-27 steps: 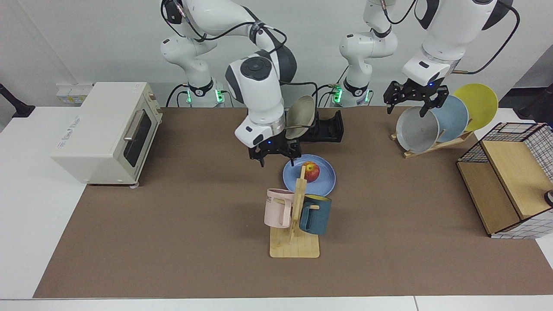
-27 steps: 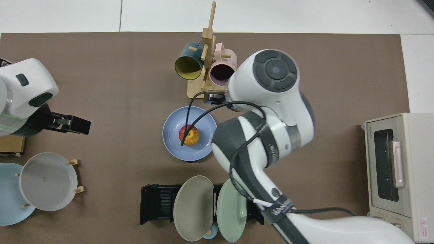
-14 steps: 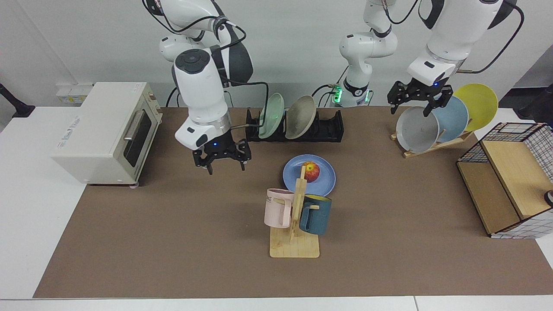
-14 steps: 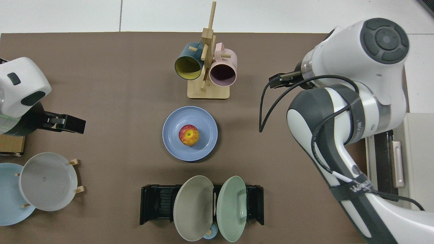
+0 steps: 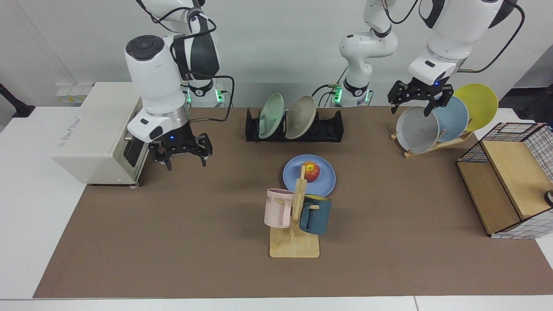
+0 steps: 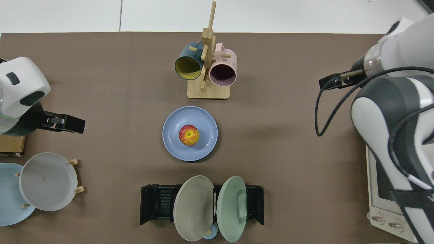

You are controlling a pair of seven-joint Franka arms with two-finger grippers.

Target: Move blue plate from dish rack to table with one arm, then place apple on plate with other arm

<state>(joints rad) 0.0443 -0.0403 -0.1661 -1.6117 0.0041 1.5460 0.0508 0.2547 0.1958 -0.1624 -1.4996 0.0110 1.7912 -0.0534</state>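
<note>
Basically done, as far as the views show: blue plate [image 5: 309,175] lies flat on the brown mat of the desk [image 5: 173,242], mid-scene, just near of the black dish rack [image 5: 332,127] and just far of the wooden mug tree [image 5: 294,224]. Apple [image 5: 311,171] sits on the plate, approx. at its centre in the top view. Nothing of the task looks left except parking the arms.

Right claw [image 5: 184,153] hangs at scene left, beside the toaster oven [image 5: 99,129], well apart from plate and apple; fingers spread, holding nothing. Left claw [image 5: 417,100] hovers at far right over the slanted wooden stand, just above the grey plate [image 5: 417,129], w/ paler blue and yellow plates behind it; fingers also apart, empty. That arm waits.

Dish rack holds two plates on edge, a pale green one [image 5: 270,110] and a beige one [image 5: 300,111].

Writing: pink mug [image 5: 278,207] shows letters "ME" near its rim, rest hidden. Toaster oven has print on its side and a small brand mark on its top in the top view, neither legible. Right arm's cable strap carries white lettering, unreadable.
</note>
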